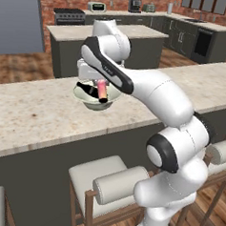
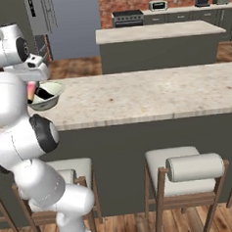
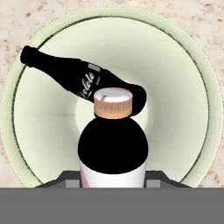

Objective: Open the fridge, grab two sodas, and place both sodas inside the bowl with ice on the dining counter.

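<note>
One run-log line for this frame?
claw: shut on pink bottle | over bowl | dark bottle: lying in bowl

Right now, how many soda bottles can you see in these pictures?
2. A dark bottle lies on its side in the bowl; a pink bottle stands over the bowl, held by the gripper. None seems hidden.

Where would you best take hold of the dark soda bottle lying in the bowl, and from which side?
Grip the dark bottle across its body near the label, coming straight down from above. It lies on its side, leaning on the bowl wall, so the round body shows two free flanks; the slim neck looks easier to slip off. The pink bottle, held by the tool, overlaps its base end.
</note>
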Available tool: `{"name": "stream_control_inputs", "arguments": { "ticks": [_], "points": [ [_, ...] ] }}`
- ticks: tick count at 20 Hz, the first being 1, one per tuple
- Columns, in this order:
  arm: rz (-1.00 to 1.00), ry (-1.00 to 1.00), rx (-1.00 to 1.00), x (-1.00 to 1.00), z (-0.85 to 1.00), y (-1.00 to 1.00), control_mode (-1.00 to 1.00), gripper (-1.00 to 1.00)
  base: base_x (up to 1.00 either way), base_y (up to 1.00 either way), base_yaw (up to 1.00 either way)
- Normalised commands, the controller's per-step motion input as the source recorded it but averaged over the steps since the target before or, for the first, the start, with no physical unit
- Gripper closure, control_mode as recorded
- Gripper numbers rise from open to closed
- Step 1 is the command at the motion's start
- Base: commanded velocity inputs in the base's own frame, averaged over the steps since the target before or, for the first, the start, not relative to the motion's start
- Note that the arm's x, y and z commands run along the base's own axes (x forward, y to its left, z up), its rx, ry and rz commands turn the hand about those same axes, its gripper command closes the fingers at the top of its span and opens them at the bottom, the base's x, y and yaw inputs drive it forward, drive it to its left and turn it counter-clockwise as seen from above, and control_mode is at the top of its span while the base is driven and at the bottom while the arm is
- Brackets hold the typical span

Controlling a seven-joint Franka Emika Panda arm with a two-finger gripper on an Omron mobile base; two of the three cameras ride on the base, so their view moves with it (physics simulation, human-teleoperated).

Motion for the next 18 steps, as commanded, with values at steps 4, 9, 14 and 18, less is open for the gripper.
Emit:
{"name": "stream_control_inputs", "arguments": {
  "ticks": [4,9,14,18],
  "points": [
    [-0.02,0.03,0.00,0.16,-0.17,-0.01,-1.00,1.00,0.00,0.00,0.00],
    [-0.01,0.07,0.00,0.28,-0.09,-0.06,-1.00,1.00,0.00,0.00,0.00],
    [-0.01,0.10,0.00,0.49,0.00,-0.04,-1.00,1.00,0.00,0.00,0.00],
    [-0.03,0.08,0.00,0.49,0.00,0.00,-1.00,1.00,0.00,0.00,0.00]
  ]
}}
